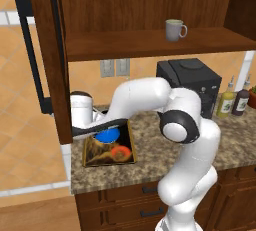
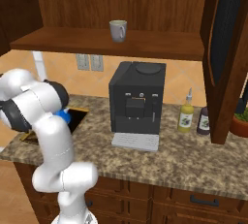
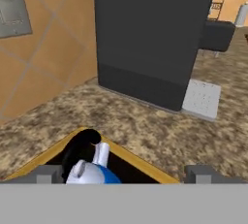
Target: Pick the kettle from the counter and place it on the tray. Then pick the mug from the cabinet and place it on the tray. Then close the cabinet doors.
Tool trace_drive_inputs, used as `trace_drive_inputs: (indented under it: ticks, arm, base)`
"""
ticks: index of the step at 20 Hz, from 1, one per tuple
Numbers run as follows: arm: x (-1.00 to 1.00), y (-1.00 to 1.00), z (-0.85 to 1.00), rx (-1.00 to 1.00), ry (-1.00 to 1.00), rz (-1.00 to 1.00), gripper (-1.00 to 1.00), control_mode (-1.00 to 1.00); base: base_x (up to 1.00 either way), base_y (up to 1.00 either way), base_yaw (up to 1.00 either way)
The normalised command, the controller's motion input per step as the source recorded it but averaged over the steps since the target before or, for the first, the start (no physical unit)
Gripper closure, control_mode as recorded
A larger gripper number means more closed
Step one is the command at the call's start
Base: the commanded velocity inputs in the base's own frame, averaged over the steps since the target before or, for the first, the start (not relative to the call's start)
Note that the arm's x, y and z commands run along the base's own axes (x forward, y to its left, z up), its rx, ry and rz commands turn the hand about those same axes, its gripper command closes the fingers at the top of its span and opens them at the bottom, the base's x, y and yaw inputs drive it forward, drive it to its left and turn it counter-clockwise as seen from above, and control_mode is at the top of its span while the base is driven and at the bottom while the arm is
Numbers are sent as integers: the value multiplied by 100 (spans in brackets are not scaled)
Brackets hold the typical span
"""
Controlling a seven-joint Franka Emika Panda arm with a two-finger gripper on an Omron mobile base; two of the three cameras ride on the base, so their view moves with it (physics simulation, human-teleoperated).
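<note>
Gripper [image 3: 123, 174] spread wide over 1 kettle [image 3: 92, 172] on 1 tray [image 1: 90, 160], 1 mug [image 1: 175, 29] shelved

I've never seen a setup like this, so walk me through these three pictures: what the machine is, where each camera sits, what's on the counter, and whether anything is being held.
It is a rendered kitchen with a white robot arm with dark joints on a driving base. Two pictures come from cameras on the base, behind the arm to its left and right. The third looks along the gripper, whose two grey fingertips stand wide apart, holding nothing.

On the speckled granite counter lies a gold-rimmed dark tray, with the bright blue kettle already resting on it, just below the gripper. Beside it stand a black coffee machine and two bottles. The grey mug waits on the shelf of the open wooden cabinet.
</note>
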Motion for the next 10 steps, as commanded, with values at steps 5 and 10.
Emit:
trace_drive_inputs:
  ticks: [5,10]
  arm:
    - [-39,-57,37,8,-8,0,-100,-100]
    - [-9,-78,15,14,-6,4,-100,-100]
  base:
    - [0,0,0]
    - [0,0,0]
